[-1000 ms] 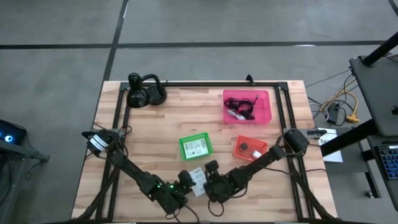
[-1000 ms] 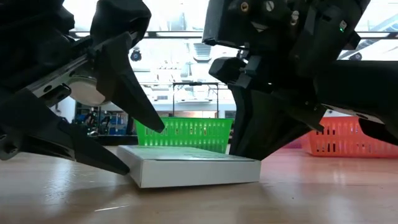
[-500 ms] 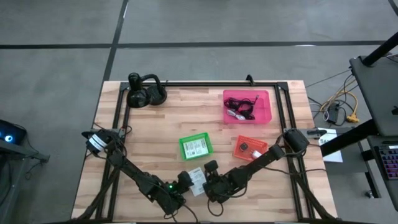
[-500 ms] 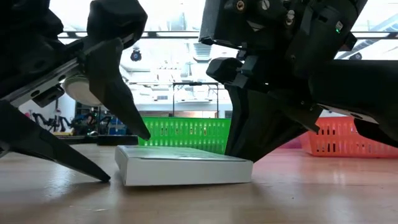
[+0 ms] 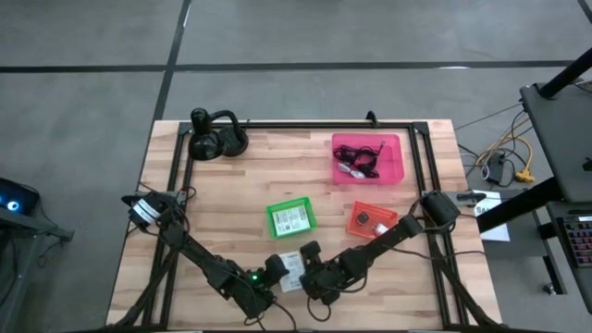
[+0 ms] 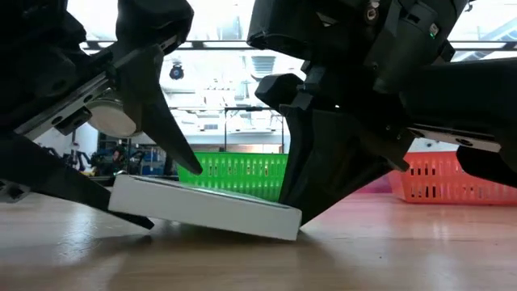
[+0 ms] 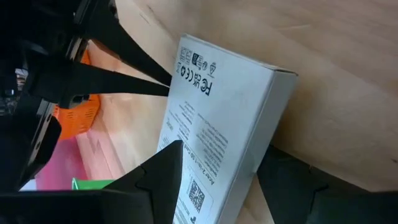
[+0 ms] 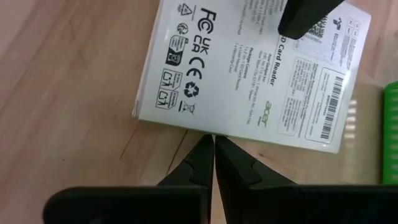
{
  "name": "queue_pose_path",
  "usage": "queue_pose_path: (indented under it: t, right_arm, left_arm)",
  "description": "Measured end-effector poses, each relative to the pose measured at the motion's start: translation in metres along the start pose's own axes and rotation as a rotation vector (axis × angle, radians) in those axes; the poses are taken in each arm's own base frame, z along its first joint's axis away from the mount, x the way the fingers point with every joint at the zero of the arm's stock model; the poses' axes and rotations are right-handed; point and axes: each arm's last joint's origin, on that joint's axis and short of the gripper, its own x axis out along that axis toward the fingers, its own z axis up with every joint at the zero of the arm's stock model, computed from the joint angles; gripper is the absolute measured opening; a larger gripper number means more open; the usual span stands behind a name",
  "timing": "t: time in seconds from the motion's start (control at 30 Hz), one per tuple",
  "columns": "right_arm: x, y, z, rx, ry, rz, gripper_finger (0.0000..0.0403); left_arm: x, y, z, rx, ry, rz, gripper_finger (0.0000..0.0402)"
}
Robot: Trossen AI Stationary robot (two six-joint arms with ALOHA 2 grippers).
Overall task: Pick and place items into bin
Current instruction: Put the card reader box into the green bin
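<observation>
Step in hand: picking up the white box at the near middle of the worktop; both arms are crowded over it, near edge of the scene.

Left end effector: fingers apart, straddling the box across its thickness at the raised left edge, one finger above the printed face and one beneath; whether they press the faces firmly cannot be told; in the low view the box sits tilted, left end raised off the wood, right end down.

Right end effector: fingers pressed together into a single point, tip set at the box's edge on the wood, acting as a stop or a lever rather than a grip.

Bins: green bin just beyond the box; orange bin to its right; pink bin farther off, already holding dark cables; black headphones at the far left, apart.

Judgement: the box is half-tipped, not yet lifted; next move calls for the left fingers to close on the top and bottom faces at the raised edge, then raise and carry to a bin; the right tip should back away so it does not push the box out of the grip.
</observation>
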Motion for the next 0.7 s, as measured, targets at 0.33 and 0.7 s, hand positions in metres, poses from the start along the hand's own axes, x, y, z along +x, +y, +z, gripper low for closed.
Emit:
queue_pose_path:
  t: [0.33, 0.7]
  right_arm:
    - [0.0, -0.0001, 0.0, -0.001, 0.0, -0.004, 0.0009]
    - [-0.0003, -0.0003, -0.0003, 0.002, 0.004, -0.008, 0.0009]
  left_arm:
    - [-0.0007, 0.0056, 0.0052, -0.015, -0.006, 0.033, 0.0153]
    - [-0.0036, 0.0102, 0.0083, -0.039, -0.02, 0.057, 0.0063]
